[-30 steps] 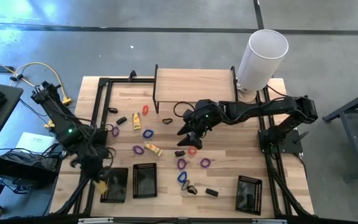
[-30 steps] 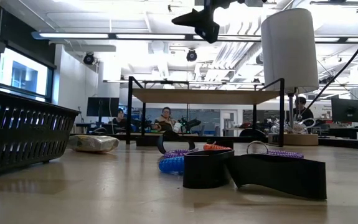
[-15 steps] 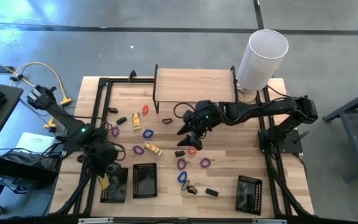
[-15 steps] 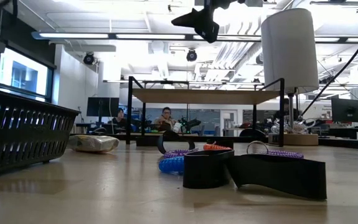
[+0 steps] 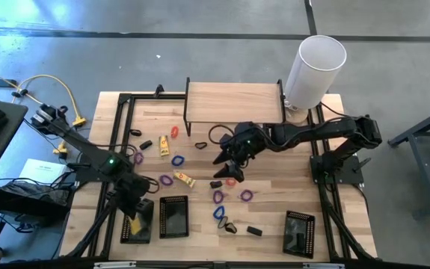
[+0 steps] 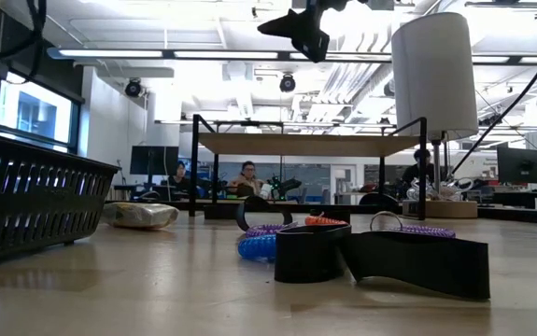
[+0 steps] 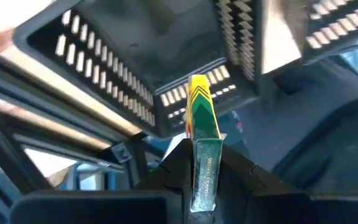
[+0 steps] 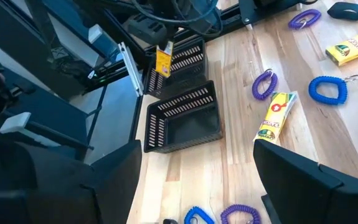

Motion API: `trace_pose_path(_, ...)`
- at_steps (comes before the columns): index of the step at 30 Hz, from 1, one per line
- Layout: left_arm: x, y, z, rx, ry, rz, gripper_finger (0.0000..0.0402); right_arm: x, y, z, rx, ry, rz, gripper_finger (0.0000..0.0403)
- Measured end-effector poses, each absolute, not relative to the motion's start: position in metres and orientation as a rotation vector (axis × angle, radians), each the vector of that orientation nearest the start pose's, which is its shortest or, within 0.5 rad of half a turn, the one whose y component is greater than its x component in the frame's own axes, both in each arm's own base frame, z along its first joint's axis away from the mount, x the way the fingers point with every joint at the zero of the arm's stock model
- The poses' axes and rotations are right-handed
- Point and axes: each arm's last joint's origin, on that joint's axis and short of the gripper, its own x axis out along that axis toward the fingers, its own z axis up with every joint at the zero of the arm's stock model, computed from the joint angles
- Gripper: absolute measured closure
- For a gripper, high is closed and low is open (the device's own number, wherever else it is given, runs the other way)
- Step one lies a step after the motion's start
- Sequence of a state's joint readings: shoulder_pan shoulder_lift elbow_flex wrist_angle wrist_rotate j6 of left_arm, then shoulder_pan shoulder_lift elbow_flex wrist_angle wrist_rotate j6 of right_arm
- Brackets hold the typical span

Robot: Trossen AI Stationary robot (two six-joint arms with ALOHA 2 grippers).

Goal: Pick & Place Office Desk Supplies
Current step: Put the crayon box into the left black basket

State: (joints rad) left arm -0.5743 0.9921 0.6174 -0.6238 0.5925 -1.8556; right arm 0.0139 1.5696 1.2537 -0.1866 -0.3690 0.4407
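High view shows you the left gripper (image 5: pixel 133 218) clamped on a yellow packet (image 7: pixel 201 118), holding it over the leftmost black tray (image 5: pixel 138 225) at the table's near edge, while the right gripper (image 5: pixel 228 169) hangs with fingers spread wide above the scattered loops (image 5: pixel 218 196) mid-table

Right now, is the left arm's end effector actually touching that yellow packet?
Touching. The left wrist view shows the left end effector with its two dark fingers pressed against both sides of the yellow packet, above a black mesh tray.
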Motion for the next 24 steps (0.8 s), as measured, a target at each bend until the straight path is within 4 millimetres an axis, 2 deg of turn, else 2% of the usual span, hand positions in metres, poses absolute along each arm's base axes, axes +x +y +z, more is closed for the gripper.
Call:
trace_pose_path(4,0.141,-0.111,0.208,-1.450,1.696,0.248,0.0354,0.354,0.016,0.302,0.504,0.577,0.263,0.0105)
trace_pose_path(11,0.147,-0.114,0.208,-1.430,1.673,0.172,0.0351,0.353,0.015,0.301,0.496,0.596,0.257,0.0105)
trace_pose_path(19,0.148,-0.114,0.207,-1.448,1.647,0.217,0.0299,0.353,0.015,0.300,0.492,0.596,0.258,0.0105)
trace_pose_path(24,0.149,-0.112,0.207,-1.434,1.652,0.179,0.0276,0.353,0.015,0.300,0.482,0.596,0.261,0.0105)
